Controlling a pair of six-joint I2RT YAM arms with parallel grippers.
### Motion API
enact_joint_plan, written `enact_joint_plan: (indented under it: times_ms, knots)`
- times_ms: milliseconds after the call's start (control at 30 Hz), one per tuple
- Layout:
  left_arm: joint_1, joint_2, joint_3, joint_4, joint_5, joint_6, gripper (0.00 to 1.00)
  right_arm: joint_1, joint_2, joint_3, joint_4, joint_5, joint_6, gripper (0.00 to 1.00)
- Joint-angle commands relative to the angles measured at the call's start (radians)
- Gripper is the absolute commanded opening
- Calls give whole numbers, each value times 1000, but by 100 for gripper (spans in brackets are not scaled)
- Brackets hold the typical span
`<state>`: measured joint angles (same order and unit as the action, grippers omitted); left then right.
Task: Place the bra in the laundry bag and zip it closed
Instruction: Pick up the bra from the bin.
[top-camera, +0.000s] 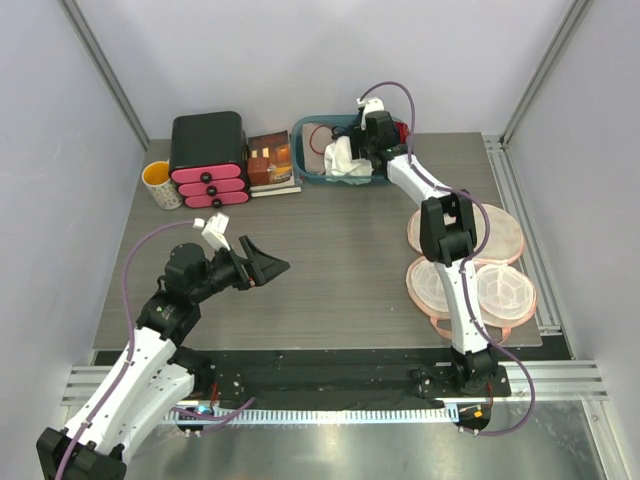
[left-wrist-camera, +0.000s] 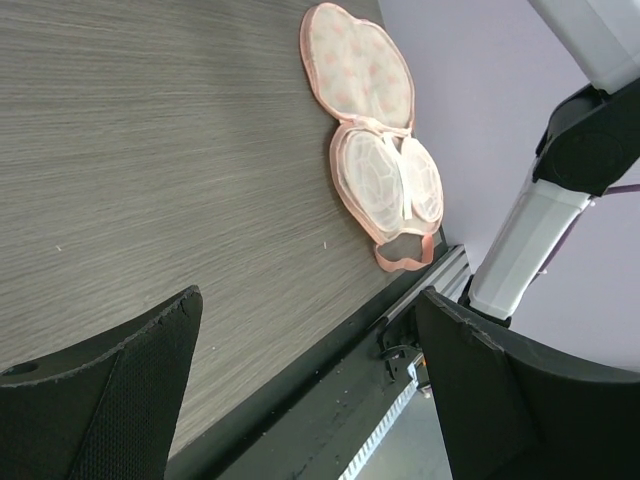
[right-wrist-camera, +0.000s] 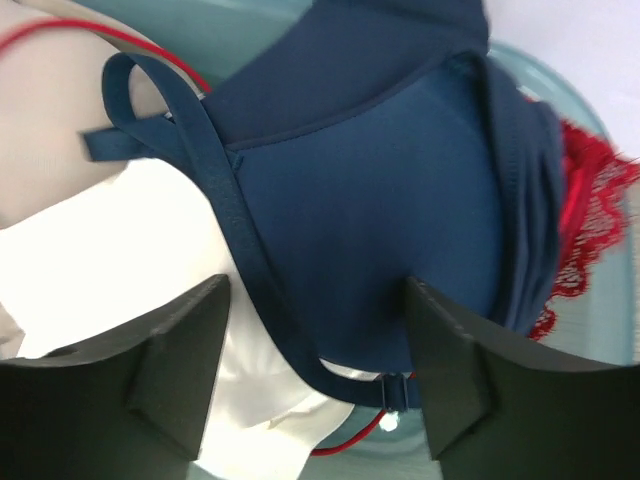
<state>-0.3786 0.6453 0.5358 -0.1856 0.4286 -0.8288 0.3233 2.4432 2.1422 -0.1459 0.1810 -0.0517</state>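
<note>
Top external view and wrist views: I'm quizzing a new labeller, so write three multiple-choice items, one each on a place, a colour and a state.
1. Where is the bra? A) in the teal basket B) on the bare tabletop C) in the mug
2. Its colour? A) red B) navy C) white
3. The laundry bag is: A) zipped shut B) lying open C) hanging from a gripper

Answers: 1A, the teal rim shows around it; 2B, its cups and strap are navy; 3B, its halves lie spread apart.
</note>
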Motion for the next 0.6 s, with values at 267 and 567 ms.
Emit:
enact_joint_plan:
  times_ms: [267, 567]
  knots:
    - [0, 2, 49, -22, 10, 20, 87, -7, 19, 45, 83, 153, -74, 43]
    - [-2, 11, 58, -23, 9, 30, 88, -7, -62, 21, 71, 115, -83, 58]
